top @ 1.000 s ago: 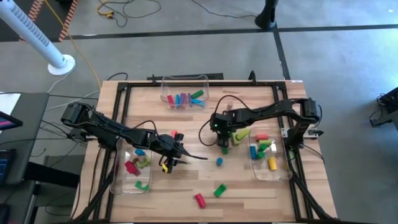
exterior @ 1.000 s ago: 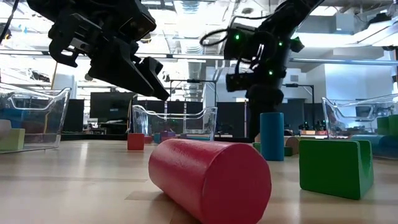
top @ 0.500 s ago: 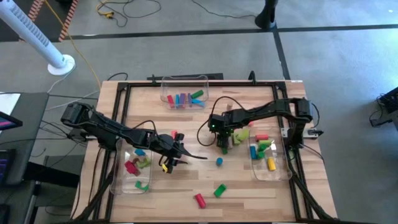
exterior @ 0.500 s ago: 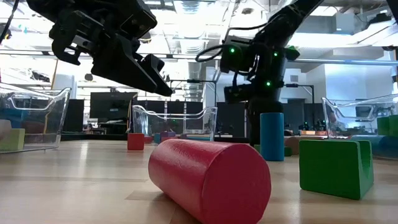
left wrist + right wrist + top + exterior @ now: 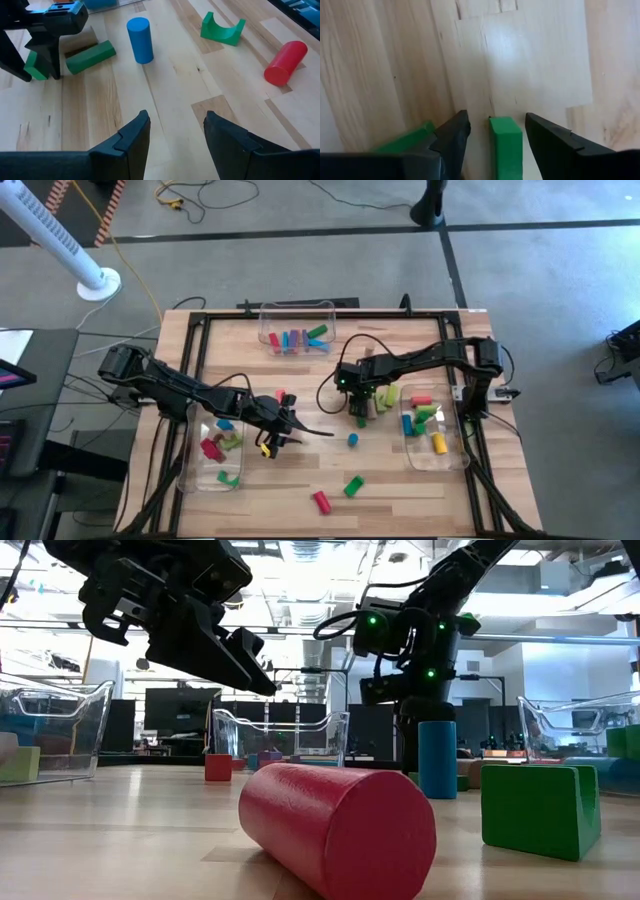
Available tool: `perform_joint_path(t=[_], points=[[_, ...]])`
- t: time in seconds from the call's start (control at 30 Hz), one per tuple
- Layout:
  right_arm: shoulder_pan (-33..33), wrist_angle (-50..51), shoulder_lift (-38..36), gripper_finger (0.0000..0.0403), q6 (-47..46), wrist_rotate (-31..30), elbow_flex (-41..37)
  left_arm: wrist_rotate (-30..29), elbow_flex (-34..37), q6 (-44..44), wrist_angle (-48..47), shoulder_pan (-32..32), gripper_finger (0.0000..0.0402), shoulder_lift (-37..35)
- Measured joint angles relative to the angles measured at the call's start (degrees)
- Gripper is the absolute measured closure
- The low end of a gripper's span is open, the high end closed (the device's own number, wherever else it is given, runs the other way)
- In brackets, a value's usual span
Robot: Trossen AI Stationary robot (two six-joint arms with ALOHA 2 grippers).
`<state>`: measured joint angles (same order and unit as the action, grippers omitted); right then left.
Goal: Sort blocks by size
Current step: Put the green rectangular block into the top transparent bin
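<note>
R end effector (image 5: 492, 137) low over wood surface (image 5: 535, 60), fingers apart, straddling small green block (image 5: 506, 145), not gripping. L end effector (image 5: 172, 137) wide, empty, nr blue cylinder (image 5: 140, 40). No legible writing.

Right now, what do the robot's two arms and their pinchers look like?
Both arms are black and jointed, with thin black cables looping along them. The right arm has small green lights glowing near its wrist. The left gripper and the right gripper each have two chunky, dark fingers with angled edges.
</note>
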<state>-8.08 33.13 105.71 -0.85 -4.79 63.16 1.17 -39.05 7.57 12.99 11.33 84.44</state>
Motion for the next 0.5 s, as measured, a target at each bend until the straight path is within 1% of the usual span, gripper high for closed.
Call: perform_joint_path(t=[0.1, 0.5], points=[[-0.35, 0.65, -0.01, 0.0173, 0.01, -0.94, 0.07, 0.0, 0.0, 0.0, -0.01, 0.0, 0.0223, 0.0], [-2.56, 5.12, -0.13, 0.0173, -0.7, -1.27, 0.17, 0.0, -0.09, -0.02, -0.64, 0.0, 0.0223, 0.0]])
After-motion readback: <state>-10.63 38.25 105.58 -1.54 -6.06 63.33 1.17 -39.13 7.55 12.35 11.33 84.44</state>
